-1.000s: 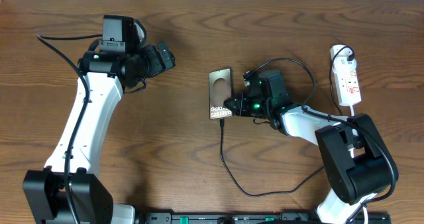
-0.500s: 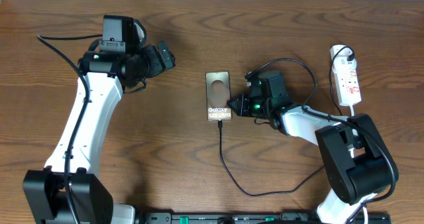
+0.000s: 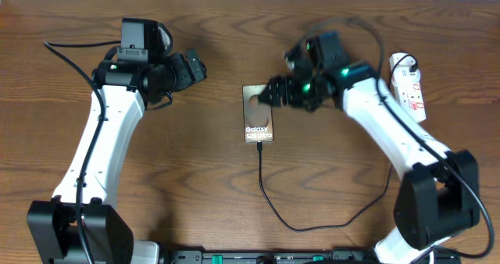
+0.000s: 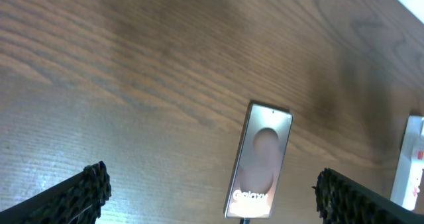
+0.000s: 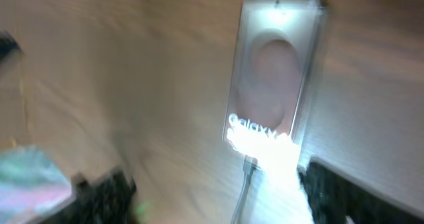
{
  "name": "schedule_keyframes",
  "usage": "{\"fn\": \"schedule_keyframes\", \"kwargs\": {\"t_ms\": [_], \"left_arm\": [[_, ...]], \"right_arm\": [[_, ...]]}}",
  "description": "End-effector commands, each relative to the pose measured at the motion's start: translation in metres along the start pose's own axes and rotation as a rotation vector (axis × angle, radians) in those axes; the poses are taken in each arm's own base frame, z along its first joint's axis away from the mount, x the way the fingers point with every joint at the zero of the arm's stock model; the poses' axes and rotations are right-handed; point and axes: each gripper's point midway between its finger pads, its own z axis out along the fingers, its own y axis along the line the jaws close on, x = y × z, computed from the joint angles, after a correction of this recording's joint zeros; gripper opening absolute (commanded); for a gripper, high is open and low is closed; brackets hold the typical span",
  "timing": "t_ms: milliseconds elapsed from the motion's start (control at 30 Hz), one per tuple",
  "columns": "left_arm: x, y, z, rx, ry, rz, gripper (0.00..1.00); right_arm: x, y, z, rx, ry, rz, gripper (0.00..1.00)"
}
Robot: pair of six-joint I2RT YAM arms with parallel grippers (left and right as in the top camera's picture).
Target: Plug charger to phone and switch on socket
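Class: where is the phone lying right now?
Overhead, the phone lies centrally, just left of the right gripper, with the charger meeting its near end.

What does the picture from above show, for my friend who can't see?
A phone lies on a wooden table with a black charger reaching its bottom edge. The right gripper hovers by its top corner, the left gripper is farther left, and a white socket lies at the right.
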Motion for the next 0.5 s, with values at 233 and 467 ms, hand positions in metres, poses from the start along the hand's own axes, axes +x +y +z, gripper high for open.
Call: {"fn": "schedule_keyframes", "kwargs": {"t_ms": [233,467], "left_arm": [[-0.006,-0.003,-0.008,0.003,-0.028,0.012,1.00],[-0.006,-0.003,-0.008,0.003,-0.028,0.012,1.00]], "right_arm": [[-0.055,-0.114,-0.134,0.599,-0.203,0.021,0.99],[-0.050,-0.203,-0.200,0.806,-0.262,0.193,0.99]]}}
